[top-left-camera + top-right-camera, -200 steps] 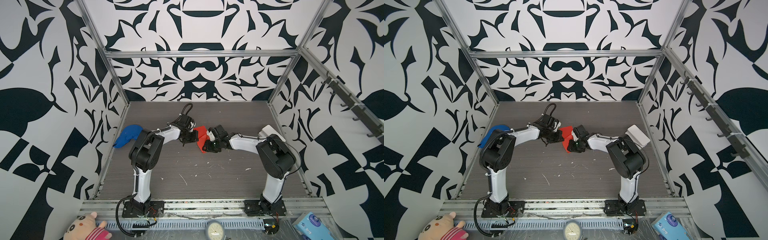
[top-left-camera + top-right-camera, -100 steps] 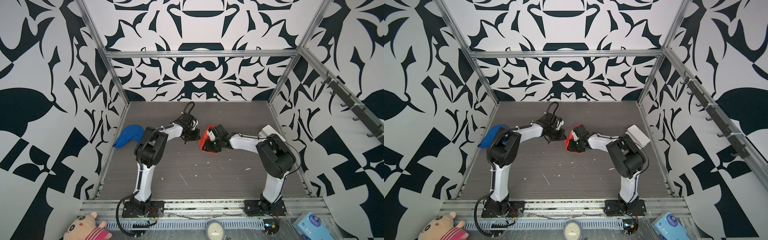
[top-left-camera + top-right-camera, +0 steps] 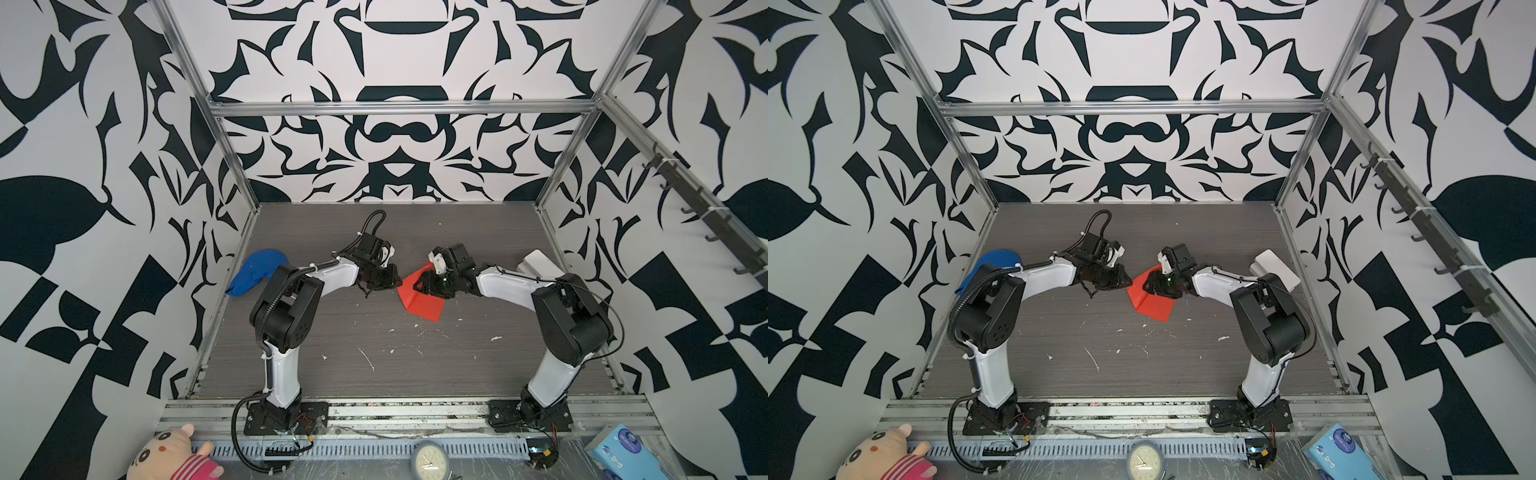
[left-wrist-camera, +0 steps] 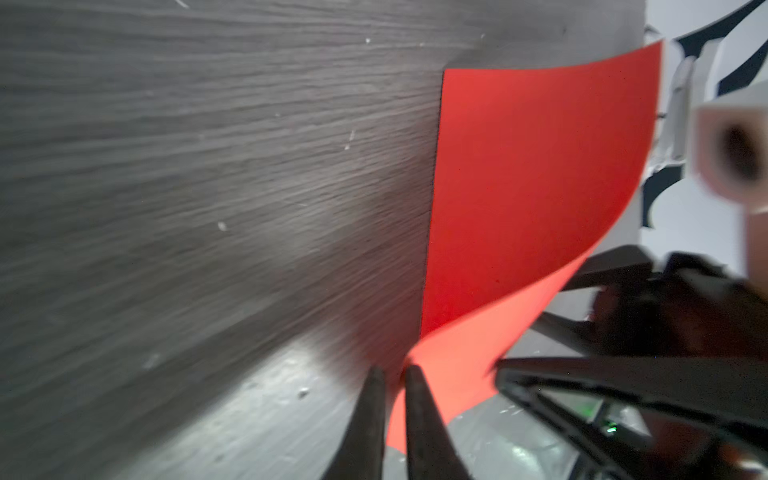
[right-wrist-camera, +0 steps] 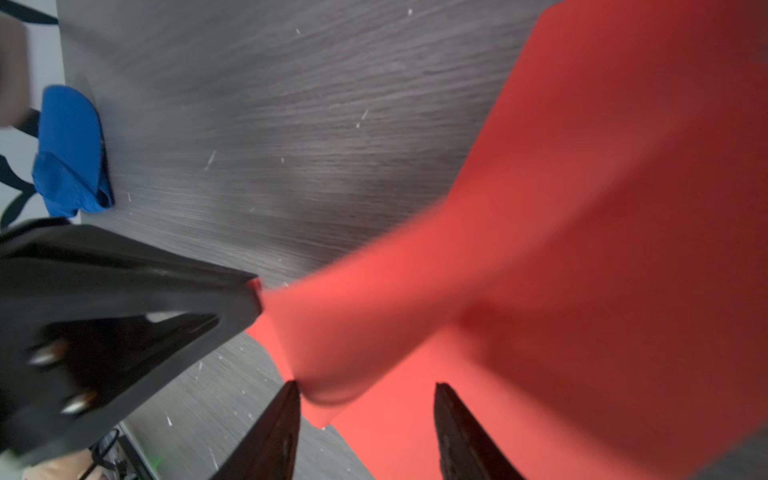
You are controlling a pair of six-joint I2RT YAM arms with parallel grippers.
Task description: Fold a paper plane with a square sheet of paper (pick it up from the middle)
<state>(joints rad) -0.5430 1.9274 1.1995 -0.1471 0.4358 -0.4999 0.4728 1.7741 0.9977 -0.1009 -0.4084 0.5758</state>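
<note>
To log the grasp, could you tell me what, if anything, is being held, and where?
The left claw has a corner of the red paper between barely parted tips; a firm pinch cannot be told. The right claw stands open.

Centre: paper; left: cloth; right: box.

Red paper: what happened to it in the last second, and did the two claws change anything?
The red paper, earlier held upright between both grippers, has dropped and spread toward the front of the table, one edge curling up. The right gripper opened above it; the left gripper loosened, jaws slightly apart at the paper's corner. The blue cloth and white box stayed put.
</note>
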